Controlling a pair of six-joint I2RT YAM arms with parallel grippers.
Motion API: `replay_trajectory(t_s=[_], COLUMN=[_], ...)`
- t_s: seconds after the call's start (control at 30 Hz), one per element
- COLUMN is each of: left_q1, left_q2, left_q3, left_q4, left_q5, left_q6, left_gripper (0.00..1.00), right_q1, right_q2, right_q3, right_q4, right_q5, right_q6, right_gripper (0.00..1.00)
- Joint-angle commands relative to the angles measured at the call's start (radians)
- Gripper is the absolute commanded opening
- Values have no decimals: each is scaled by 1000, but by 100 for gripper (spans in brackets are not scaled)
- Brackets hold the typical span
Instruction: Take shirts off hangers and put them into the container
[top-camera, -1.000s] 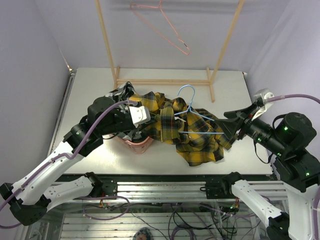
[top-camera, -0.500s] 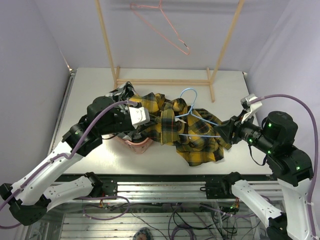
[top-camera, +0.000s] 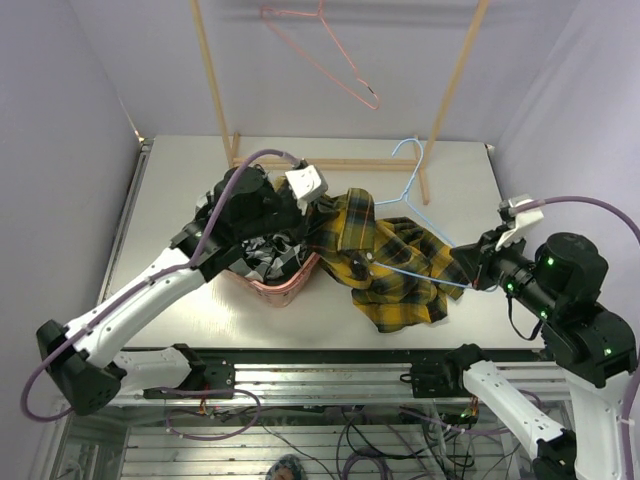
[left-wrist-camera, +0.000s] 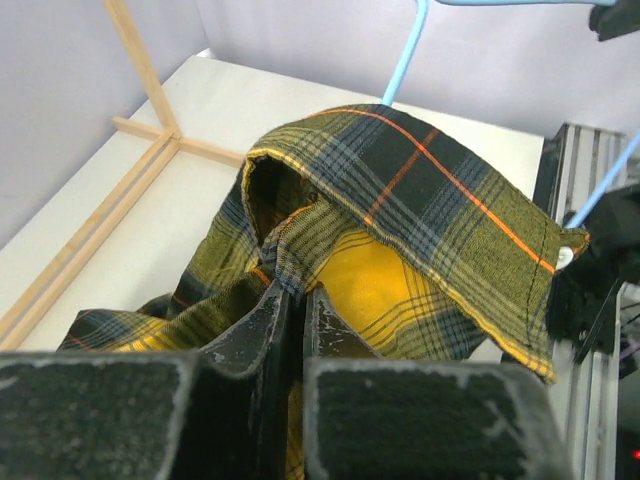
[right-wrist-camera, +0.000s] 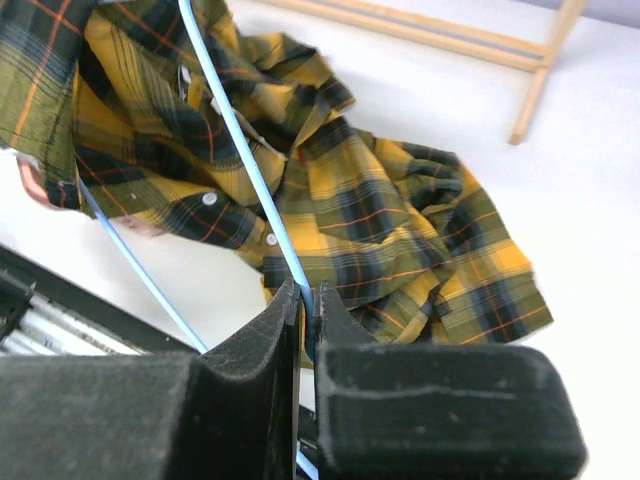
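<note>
We find our right gripper (right-wrist-camera: 305, 300) pinched shut on the wire of the light blue hanger (top-camera: 414, 178), whose hook points away from it toward the wooden rack (top-camera: 215, 90). Our left gripper (left-wrist-camera: 297, 300) is clamped on a fold of the yellow plaid shirt (top-camera: 395, 275), which stretches lengthwise between both grippers over the white table (top-camera: 180, 200). Under the left gripper sits the pink basket (top-camera: 285, 292) holding the black-and-white shirt (top-camera: 262, 256); a pink hanger (top-camera: 318, 60) hangs on the rack beyond

L arm (top-camera: 140, 300), R arm (top-camera: 565, 282) reach inward; jaws clamped.
</note>
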Motion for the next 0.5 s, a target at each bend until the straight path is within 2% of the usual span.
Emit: replay_trajectory(t_s=[0.0,0.2,0.37,0.47], left_q1=[-13,-13,-12,-12], left_q2=[68,159,142,109], left_q3=[61,160,177,163], left_q4=[236,86,-58,-86], left_q5=[-49,-164,-316,-424], left_q6=[-173,-160,-106,-100], left_gripper=[10,29,40,46], right_q1=[-1,-1,-1,0], right_q2=[-19,-22,-8,7], right_q3=[69,105,125,140], right_q4=[34,21,12,4], right_q5=[173,273,320,318], right_q6=[83,94,90,86], right_gripper=[0,0,0,0])
